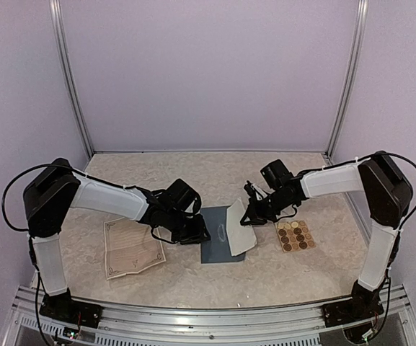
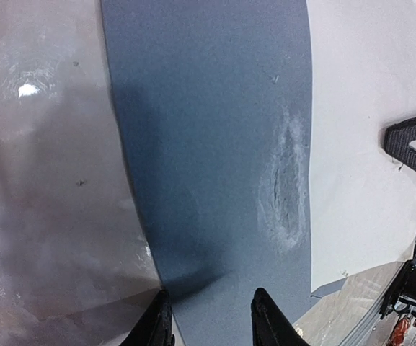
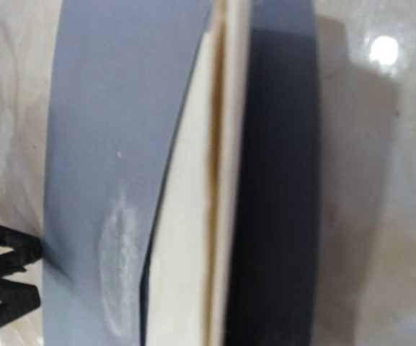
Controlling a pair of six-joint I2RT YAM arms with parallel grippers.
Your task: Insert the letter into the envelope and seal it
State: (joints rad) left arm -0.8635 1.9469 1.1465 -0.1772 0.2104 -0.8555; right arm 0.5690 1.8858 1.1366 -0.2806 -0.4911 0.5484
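Observation:
The slate-blue envelope (image 1: 215,245) lies flat at the middle of the table. Its flap (image 1: 241,228), pale on the inside, is lifted up to the right. My right gripper (image 1: 250,215) is shut on the flap's right edge; in the right wrist view the flap (image 3: 193,238) shows nearly edge-on and my own fingers are hidden. My left gripper (image 1: 197,233) sits low at the envelope's left edge, its fingertips (image 2: 265,321) apart over the blue paper (image 2: 208,144), holding nothing. The letter (image 1: 132,246), a cream sheet with an ornate border, lies flat to the left of the envelope.
A tan sheet of round brown stickers (image 1: 295,236) lies right of the envelope, under the right arm. The pale marbled tabletop (image 1: 215,169) is walled at the back and both sides. A metal rail (image 1: 208,310) runs along the near edge.

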